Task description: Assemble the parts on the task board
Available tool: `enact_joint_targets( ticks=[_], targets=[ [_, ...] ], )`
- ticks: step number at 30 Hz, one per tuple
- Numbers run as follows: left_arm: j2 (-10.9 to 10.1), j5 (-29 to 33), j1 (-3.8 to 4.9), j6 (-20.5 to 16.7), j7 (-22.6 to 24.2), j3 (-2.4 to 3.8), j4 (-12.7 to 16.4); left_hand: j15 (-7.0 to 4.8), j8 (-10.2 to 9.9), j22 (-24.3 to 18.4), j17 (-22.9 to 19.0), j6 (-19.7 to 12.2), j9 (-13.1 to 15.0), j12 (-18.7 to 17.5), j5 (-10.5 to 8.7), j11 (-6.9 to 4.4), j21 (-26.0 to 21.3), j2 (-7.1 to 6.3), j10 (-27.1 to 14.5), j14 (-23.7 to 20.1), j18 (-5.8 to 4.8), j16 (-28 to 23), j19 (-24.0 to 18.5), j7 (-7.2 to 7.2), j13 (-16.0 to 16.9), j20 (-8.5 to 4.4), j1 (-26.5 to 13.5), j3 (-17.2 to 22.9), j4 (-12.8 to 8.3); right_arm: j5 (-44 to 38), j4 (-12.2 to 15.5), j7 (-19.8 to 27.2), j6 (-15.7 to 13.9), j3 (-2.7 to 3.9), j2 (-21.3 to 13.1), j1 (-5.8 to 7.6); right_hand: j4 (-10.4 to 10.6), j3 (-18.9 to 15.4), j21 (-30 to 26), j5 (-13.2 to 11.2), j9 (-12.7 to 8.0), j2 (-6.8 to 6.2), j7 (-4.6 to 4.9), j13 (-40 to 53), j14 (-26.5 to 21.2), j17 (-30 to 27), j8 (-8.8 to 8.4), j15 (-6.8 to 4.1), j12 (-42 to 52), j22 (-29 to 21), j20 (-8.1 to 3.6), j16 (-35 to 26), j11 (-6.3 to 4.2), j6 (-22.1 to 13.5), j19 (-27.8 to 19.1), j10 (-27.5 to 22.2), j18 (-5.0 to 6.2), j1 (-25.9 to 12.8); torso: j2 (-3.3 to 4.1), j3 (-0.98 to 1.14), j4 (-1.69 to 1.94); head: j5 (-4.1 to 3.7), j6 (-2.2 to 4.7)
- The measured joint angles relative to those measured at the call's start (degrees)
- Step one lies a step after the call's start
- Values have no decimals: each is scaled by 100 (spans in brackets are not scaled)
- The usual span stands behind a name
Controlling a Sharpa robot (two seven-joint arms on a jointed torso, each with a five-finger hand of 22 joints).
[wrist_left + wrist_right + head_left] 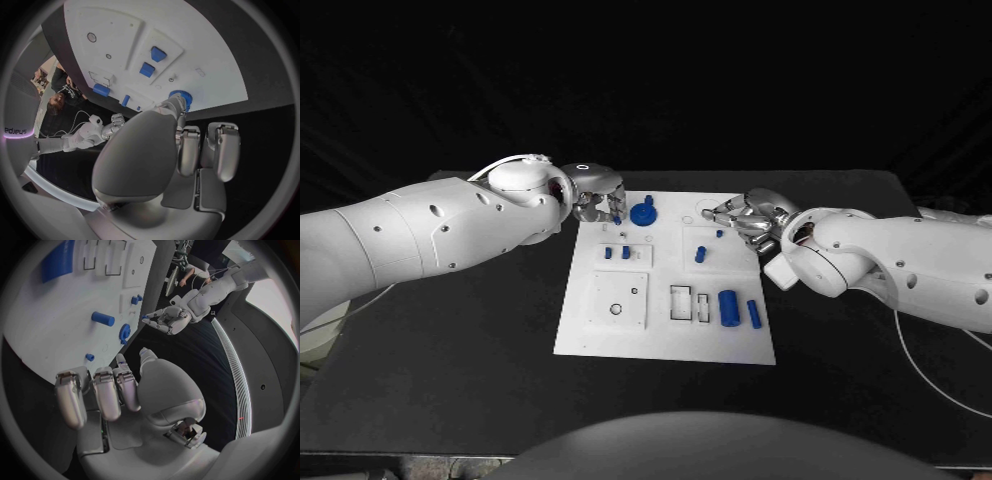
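Left hand [599,192] hides task board [733,345] far corner (fingertip contact unclear); small pegs [616,253] indistinct.

Task board [668,330] is plain white, sitting on a matte black surface [459,350]. Parts are all bright blue, e.g. the gear [643,213], the big cylinder [728,306] and the thin rod [754,315]. Both arms white w/ silver hands: left hand [599,192], right hand [749,215].
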Motion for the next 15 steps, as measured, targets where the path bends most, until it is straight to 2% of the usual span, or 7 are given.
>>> enact_joint_targets(
  ticks=[8,15],
  targets=[
    [102,17,-108,116,-22,-11,-242,0,-22,0,0,-14,-6,0,0,4,0,0,-4,0,0,0,0,14,-5,0,0,0,0,0,5,-2,2,0,-8,0,0,0,0,0,0,0,0,-2,0,0,0,0,2,0,0,0,0,0,0,0,0,0,2,2,-2,-10,0],
    [178,24,-160,141,-13,-12,-379,0,-22,0,-1,-21,-11,0,0,21,0,0,-21,0,0,0,0,20,-5,0,0,0,-1,0,10,-3,3,0,-12,-1,0,0,0,0,0,0,0,-1,0,5,0,0,8,-1,0,0,0,0,0,0,0,0,2,3,-4,-18,0]
  ],
)
